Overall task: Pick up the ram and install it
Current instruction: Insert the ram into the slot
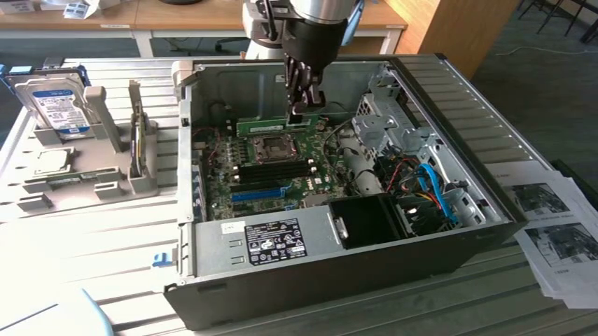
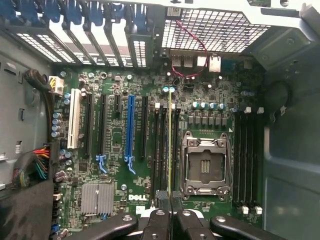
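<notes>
Jaws on ram (image 1: 266, 128), parallel to slots (image 2: 158, 150)

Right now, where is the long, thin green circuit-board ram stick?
Near the exterior view's middle, clamped in the gripper inside the open computer case, the ram hangs over the motherboard's black memory slots beside the silver CPU socket.
</notes>
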Controlling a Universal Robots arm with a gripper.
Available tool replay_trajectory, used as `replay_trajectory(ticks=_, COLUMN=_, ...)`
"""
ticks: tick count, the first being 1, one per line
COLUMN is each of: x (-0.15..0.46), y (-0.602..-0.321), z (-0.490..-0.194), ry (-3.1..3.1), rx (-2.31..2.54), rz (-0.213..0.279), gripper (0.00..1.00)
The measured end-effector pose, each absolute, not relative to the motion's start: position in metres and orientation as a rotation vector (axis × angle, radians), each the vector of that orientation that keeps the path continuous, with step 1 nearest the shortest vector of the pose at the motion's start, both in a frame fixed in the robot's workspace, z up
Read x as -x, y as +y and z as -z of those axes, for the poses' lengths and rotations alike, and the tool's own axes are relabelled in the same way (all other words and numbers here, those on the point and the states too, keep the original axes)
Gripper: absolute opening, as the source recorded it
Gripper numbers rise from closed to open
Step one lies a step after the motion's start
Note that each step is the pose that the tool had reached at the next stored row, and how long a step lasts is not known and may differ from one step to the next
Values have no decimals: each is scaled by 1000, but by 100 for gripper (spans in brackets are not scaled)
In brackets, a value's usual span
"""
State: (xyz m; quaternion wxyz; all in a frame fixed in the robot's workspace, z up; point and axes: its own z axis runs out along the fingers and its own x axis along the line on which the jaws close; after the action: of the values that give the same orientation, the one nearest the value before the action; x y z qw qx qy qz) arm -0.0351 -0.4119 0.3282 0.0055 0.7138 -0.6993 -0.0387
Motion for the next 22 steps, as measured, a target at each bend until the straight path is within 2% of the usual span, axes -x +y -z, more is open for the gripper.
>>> replay_trajectory(ticks=22, x=35, y=-413, z=-308, ry=-2199, rx=-2226, rz=121, gripper=11)
